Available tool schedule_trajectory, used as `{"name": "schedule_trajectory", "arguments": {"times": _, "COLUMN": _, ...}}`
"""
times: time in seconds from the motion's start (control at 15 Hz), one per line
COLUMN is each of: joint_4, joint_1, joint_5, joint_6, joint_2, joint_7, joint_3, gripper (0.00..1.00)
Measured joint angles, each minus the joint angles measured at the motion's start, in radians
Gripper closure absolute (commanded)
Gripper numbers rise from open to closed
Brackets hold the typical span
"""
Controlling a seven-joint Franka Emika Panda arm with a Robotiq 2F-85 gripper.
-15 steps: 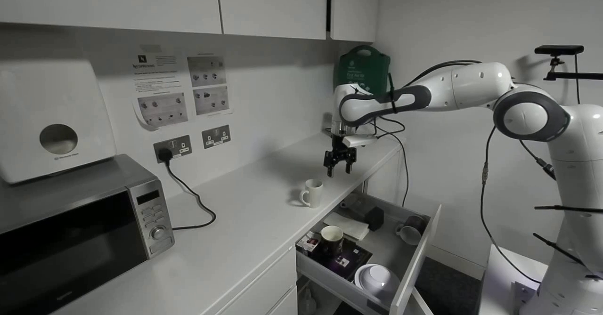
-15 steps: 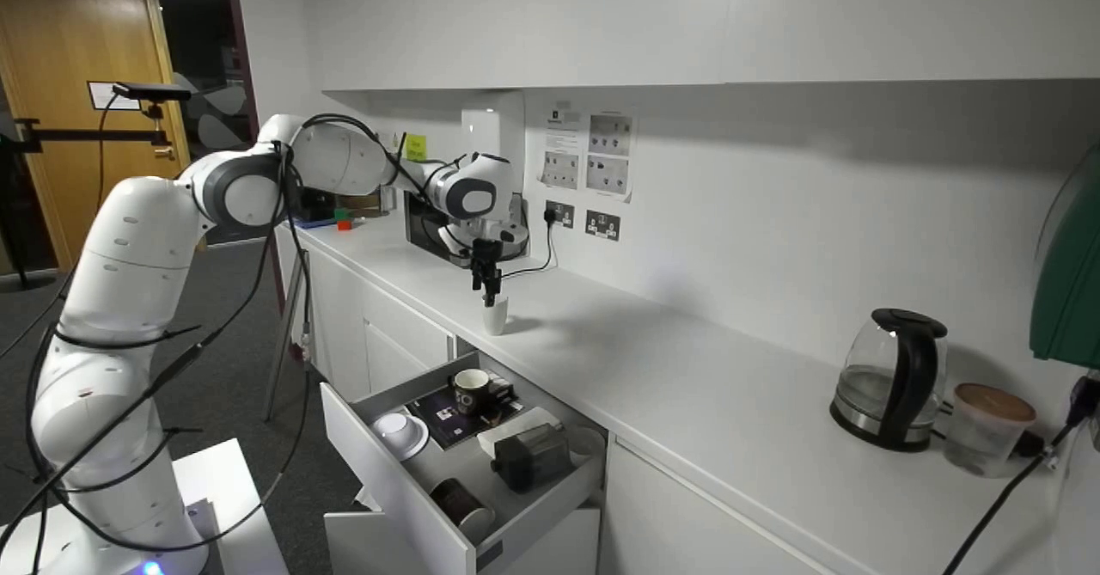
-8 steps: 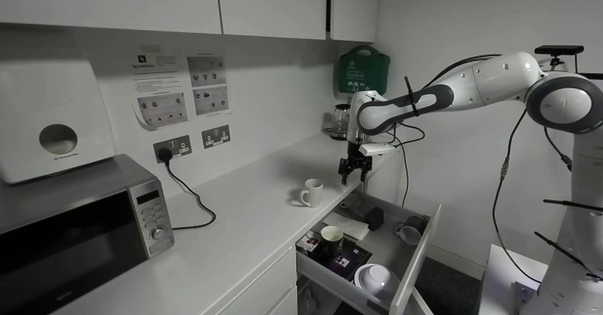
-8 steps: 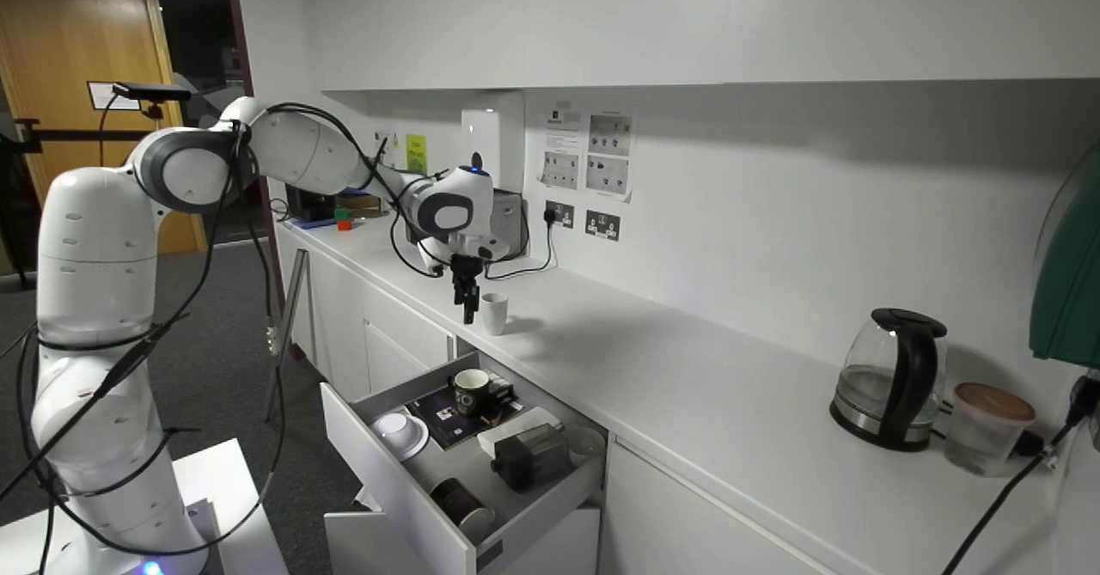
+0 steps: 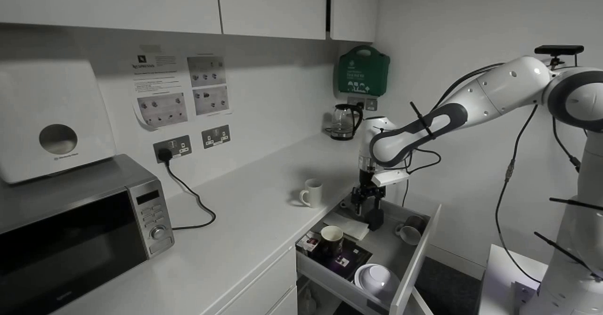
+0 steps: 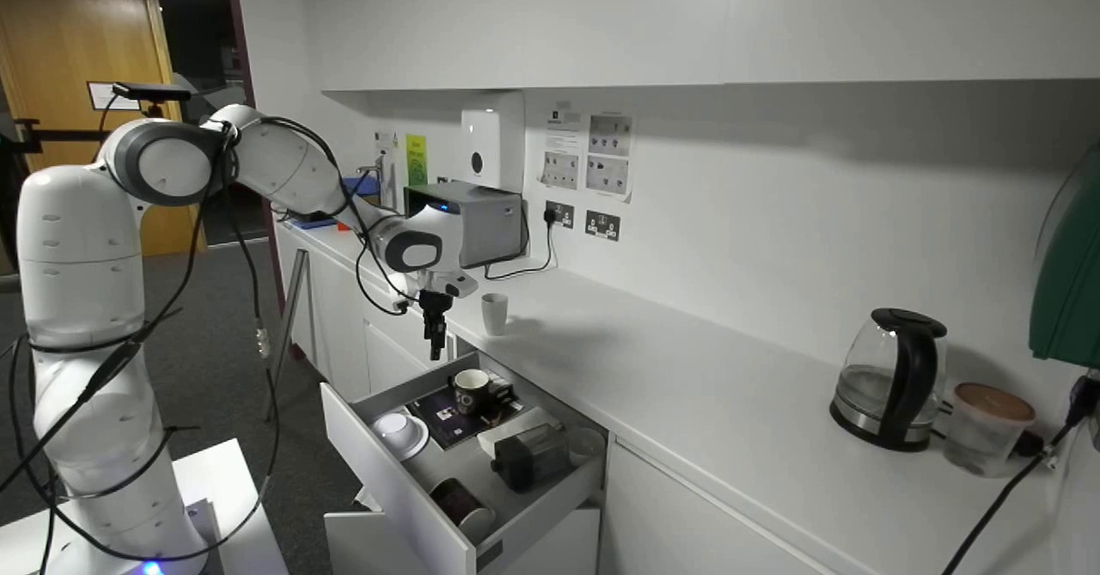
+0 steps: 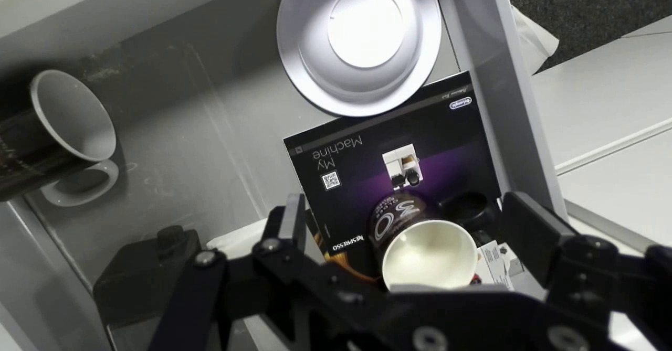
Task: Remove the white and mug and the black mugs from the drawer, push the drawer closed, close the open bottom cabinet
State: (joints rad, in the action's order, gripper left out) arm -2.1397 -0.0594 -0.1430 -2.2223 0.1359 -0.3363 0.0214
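A long white bench point(image 5: 254, 211) runs beneath wall cabinets point(image 5: 273, 6), carrying a microwave point(image 5: 66, 230) and, near its corner, a glass kettle point(image 6: 876, 373); dark carpet point(image 6: 309, 472) covers the floor. A white mug point(image 5: 313, 193) stands upright near the bench's front edge. In the pulled-out drawer point(image 6: 378, 476), one black mug point(image 7: 396, 214) stands near the back edge; a second black mug point(image 6: 460, 506) lies on its side by a front corner. The robot's hand point(image 7: 405, 209) hangs above the drawer, fingers spread. Below, the bottom cabinet's door point(image 6: 365, 545) stands open.
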Motion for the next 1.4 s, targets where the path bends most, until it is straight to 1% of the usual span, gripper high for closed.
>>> {"name": "schedule_trajectory", "arguments": {"times": 0.8, "joint_4": -0.001, "joint_1": -0.004, "joint_5": -0.002, "joint_6": -0.004, "joint_2": 0.009, "joint_7": -0.003, "joint_3": 0.003, "gripper": 0.00}}
{"name": "schedule_trajectory", "arguments": {"times": 1.07, "joint_4": 0.022, "joint_1": -0.005, "joint_5": -0.029, "joint_6": -0.072, "joint_2": 0.048, "joint_7": 0.002, "joint_3": 0.017, "gripper": 0.00}}
{"name": "schedule_trajectory", "arguments": {"times": 1.4, "joint_4": 0.091, "joint_1": -0.008, "joint_5": -0.042, "joint_6": -0.152, "joint_2": 0.132, "joint_7": 0.003, "joint_3": 0.027, "gripper": 0.00}}
